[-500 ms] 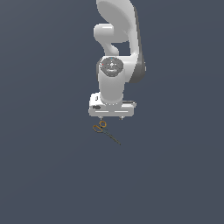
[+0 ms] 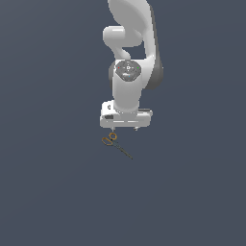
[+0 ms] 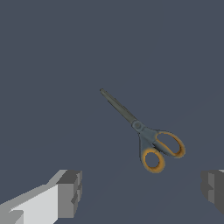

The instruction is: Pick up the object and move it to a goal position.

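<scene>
Since half a second ago the arm seems barely to have shifted; the gripper [image 2: 126, 129] hangs at much the same height above the scissors [image 2: 116, 145], which have not moved. They lie flat on the surface, at about seven o'clock from the gripper in the exterior view, their orange-yellow ring handles nearest it and the thin dark blades running off toward four o'clock. In the wrist view the fingers [image 3: 70, 192] stand spread wide, holding nothing, with the handles [image 3: 162, 151] ahead of the gap, not between them. My worry is the descent: the scissors are thin and flat, so pads closing off-centre could skid over them or pinch one ring and swing the blades. The floor [image 2: 53, 192] is a plain, dark slate-blue plane.
</scene>
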`<state>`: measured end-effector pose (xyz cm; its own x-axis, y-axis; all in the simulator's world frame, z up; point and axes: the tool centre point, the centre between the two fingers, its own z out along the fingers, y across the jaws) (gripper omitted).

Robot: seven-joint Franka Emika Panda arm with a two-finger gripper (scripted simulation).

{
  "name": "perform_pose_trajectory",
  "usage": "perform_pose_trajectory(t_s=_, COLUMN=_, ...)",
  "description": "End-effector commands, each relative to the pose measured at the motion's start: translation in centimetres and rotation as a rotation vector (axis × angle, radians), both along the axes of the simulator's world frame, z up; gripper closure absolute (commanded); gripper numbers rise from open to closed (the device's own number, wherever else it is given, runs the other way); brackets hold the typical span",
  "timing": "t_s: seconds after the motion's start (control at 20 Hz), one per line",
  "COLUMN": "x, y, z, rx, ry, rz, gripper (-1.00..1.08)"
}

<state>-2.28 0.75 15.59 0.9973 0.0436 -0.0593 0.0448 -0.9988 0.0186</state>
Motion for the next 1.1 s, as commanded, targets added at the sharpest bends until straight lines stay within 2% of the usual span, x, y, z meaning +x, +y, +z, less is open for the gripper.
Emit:
perform_pose_trajectory(t_s=0.0, x=0.1, y=0.3, z=0.2, rx=-0.003, ry=-0.002, rz=0.014, gripper=-0.92)
perform_pose_trajectory(t_s=0.55, x=0.2, y=0.0, z=-0.4, rx=-0.001, ry=-0.004, rz=0.042, gripper=-0.92)
perform_pose_trajectory(t_s=1.05, x=0.8, y=-1.2, z=-2.9, rx=0.01, ry=-0.015, rz=0.186, gripper=-0.92)
